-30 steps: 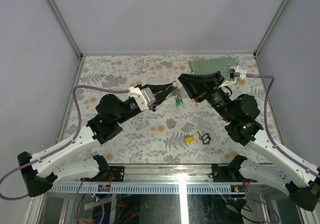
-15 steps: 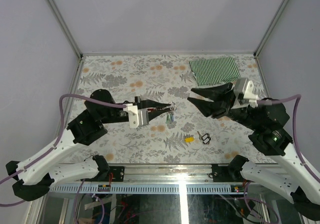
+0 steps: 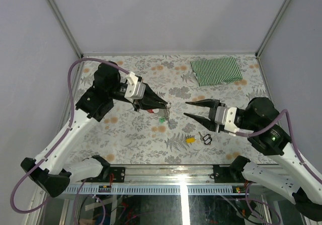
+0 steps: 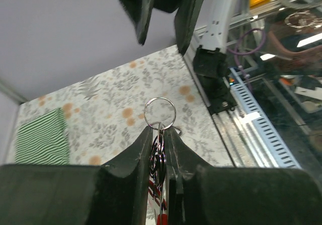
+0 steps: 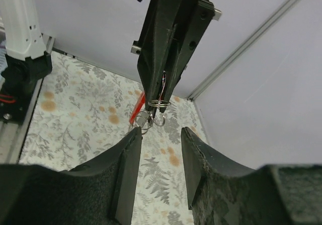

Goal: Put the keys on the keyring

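Note:
My left gripper [image 3: 163, 105] is shut on the keyring and holds it above the table. The red clip [image 3: 154, 111] and a green key [image 3: 162, 119] hang below it. In the left wrist view the fingers [image 4: 143, 149] pinch the silver chain, and a silver ring [image 4: 160, 111] sticks out past the tips. My right gripper [image 3: 185, 109] is open and empty, pointing left at the keyring, a short gap away. In the right wrist view the ring [image 5: 158, 104] and the red clip [image 5: 137, 107] hang just beyond my open gripper [image 5: 160, 133]. A yellow key [image 3: 190, 140] lies on the table. No blue key shows.
A small black loop [image 3: 205, 138] lies right of the yellow key. A green striped cloth [image 3: 216, 70] lies at the back right, also in the left wrist view [image 4: 40, 137]. The floral table's front rail [image 3: 181, 189] runs below. Grey walls stand on three sides.
My left gripper has moved slightly down and toward the front rail, carrying the keyring slightly left. My right gripper has dropped lower and turned to point left at the keyring, still open.

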Controlling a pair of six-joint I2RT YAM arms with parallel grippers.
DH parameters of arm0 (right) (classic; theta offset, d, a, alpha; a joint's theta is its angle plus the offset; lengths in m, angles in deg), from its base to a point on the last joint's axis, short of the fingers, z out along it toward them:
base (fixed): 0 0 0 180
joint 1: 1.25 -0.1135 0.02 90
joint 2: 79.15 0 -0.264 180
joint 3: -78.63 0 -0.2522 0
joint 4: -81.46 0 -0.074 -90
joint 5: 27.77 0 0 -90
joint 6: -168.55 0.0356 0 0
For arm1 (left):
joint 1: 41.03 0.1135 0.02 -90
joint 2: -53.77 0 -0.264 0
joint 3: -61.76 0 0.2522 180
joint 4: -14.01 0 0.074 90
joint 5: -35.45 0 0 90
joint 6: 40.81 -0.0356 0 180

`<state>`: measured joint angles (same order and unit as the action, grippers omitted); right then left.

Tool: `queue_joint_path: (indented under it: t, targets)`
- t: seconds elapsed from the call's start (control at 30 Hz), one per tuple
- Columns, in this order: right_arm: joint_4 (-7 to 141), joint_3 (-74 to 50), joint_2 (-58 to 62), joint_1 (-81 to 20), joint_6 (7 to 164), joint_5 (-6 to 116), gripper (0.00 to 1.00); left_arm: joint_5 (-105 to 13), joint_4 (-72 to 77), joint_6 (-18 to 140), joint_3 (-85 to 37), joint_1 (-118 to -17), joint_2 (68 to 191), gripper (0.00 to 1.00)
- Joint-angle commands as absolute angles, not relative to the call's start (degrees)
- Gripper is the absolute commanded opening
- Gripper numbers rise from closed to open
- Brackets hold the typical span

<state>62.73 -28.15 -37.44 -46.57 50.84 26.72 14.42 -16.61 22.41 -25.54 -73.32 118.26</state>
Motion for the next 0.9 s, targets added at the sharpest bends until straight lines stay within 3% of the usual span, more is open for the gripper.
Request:
queue_joint_path:
  t: [0.0,0.23,0.87]
  targets:
    - [65.01,-28.38,-36.54,-46.47,39.92,22.37,0.44,25.89,-14.17,25.40,-28.87,-72.64,118.77,0.00]
    - [66.30,-28.99,-34.44,-46.58,29.55,19.30,0.45,31.17,-13.05,27.84,-28.86,-72.50,119.73,0.00]
    - [67.08,-23.21,-27.33,-52.92,24.16,18.20,0.44,31.40,-11.79,30.62,-28.06,-72.52,120.13,0.00]
